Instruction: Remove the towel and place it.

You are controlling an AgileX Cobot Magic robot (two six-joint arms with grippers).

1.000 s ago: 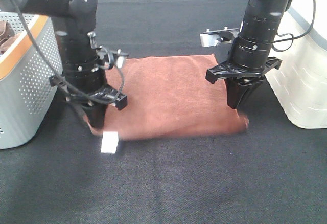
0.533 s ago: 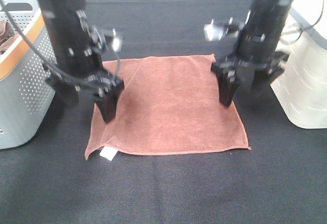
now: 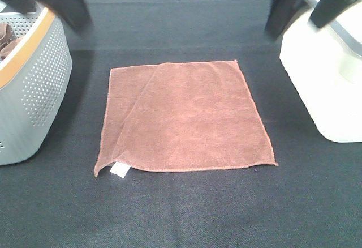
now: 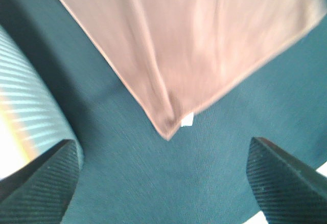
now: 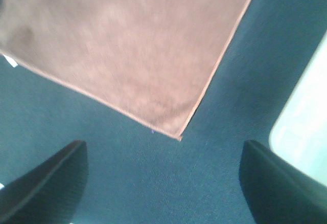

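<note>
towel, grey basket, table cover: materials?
Towel: looks like soft napped cloth, probably microfibre; matte reddish-brown, stitched hem, small white tag at one corner.
Grey basket: likely moulded plastic or painted metal; the wall is punched with regular small holes, with an orange-tan rim band.
Table cover: dark woven fabric, matte, with a fine visible weave.

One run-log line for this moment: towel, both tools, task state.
towel: flat on black table, tag corner slightly lifted | left tool: open, empty | right tool: open, empty | task: towel placed

Left gripper (image 4: 163, 178) and right gripper (image 5: 163, 178) raised, jaws wide apart.
</note>
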